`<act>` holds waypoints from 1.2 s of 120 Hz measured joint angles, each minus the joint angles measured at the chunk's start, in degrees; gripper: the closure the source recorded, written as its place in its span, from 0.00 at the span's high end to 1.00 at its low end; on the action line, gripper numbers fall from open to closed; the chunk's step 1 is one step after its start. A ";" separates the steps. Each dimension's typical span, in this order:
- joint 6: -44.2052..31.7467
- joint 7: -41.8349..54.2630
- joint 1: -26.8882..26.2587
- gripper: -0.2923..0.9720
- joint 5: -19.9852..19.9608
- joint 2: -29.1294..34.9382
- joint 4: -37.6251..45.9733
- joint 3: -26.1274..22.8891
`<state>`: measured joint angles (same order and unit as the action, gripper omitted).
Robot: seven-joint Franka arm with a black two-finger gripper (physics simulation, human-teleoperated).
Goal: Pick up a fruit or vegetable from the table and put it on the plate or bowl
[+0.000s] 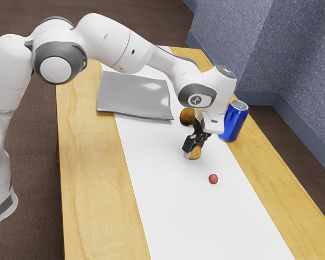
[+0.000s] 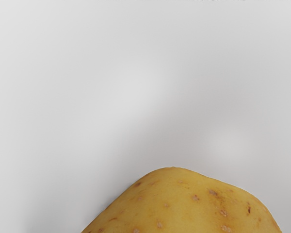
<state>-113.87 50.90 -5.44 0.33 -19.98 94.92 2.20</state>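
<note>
**A:** Where's the potato [image 2: 184,204]?

**B:** On the white cloth [image 1: 173,206] of the desk [image 1: 92,179], right under the tool [image 1: 194,149], near the blue can [image 1: 234,120]. I can't tell whether the tool has closed on it or merely stands over it.

**A:** How will it handle?

**B:** Probably firm, fairly heavy, smooth-skinned and rounded. I'd grip across its narrow middle so it can't roll out.

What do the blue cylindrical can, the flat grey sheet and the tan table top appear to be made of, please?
The blue cylindrical can: likely glossy metal, with a silver rim. The flat grey sheet: probably metal, given its soft bright reflections. The tan table top: wood or veneer, matte, showing grain.
</note>
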 joint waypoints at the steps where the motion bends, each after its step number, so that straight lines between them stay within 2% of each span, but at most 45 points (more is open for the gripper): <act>1: -0.01 0.00 0.00 0.72 0.00 0.00 -0.01 0.00; 31: -0.30 -0.20 -0.01 0.54 0.13 0.08 -0.13 0.00; 48: -0.30 -0.99 0.05 0.47 0.33 0.43 -0.25 0.07; 59: 0.01 -1.74 0.09 0.33 0.65 0.88 -0.42 0.13; 63: 0.21 -2.08 0.08 0.31 0.86 1.19 -0.47 0.18; 88: 2.28 -4.15 0.10 0.33 1.49 3.59 -0.56 0.53; 106: 5.35 -5.87 0.10 0.34 1.85 8.01 -0.48 1.07; 120: 8.16 -7.14 0.07 0.34 2.16 11.52 -0.48 2.86; 144: 12.73 -9.60 -0.04 0.34 3.89 14.34 -0.56 9.37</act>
<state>-101.14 41.30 -5.48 4.22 -5.64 94.36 11.56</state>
